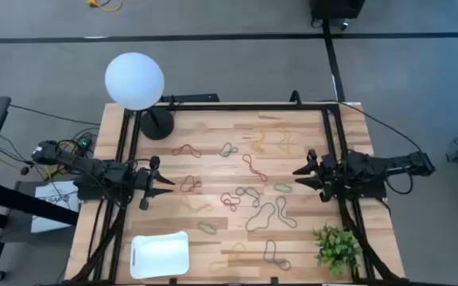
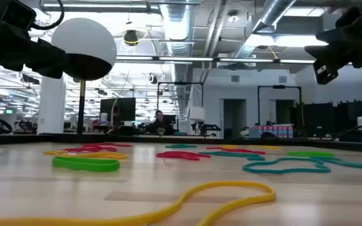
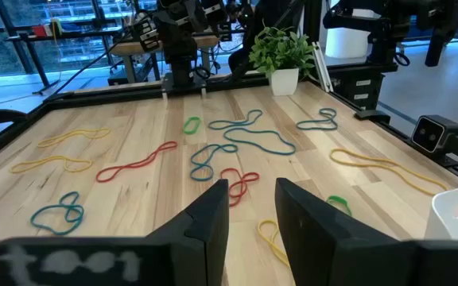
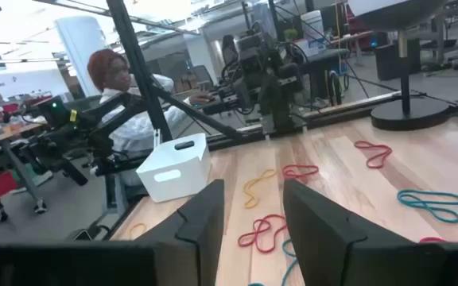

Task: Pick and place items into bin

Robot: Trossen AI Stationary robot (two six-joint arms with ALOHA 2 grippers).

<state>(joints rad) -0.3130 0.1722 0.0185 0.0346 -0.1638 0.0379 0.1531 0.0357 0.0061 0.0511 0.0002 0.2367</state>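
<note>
Several thin rubber-band items lie flat and scattered over the wooden table: a red one (image 1: 186,149), a green one (image 1: 283,188) and others in yellow and teal. The white bin (image 1: 161,254) stands near the front left corner, away from both arms. My left gripper (image 1: 165,184) hovers open at the table's left side, above the wood, with a red band (image 3: 237,183) just beyond its fingers. My right gripper (image 1: 298,178) hovers open at the right side, facing the bands. Nothing sits between either pair of fingers.
A white globe lamp (image 1: 135,81) on a black base stands at the far left. A green plant (image 1: 336,246) in a pot stands at the near right corner. Black frame rails (image 1: 334,143) run along the table's left and right sides. A person (image 4: 122,79) sits beyond the table.
</note>
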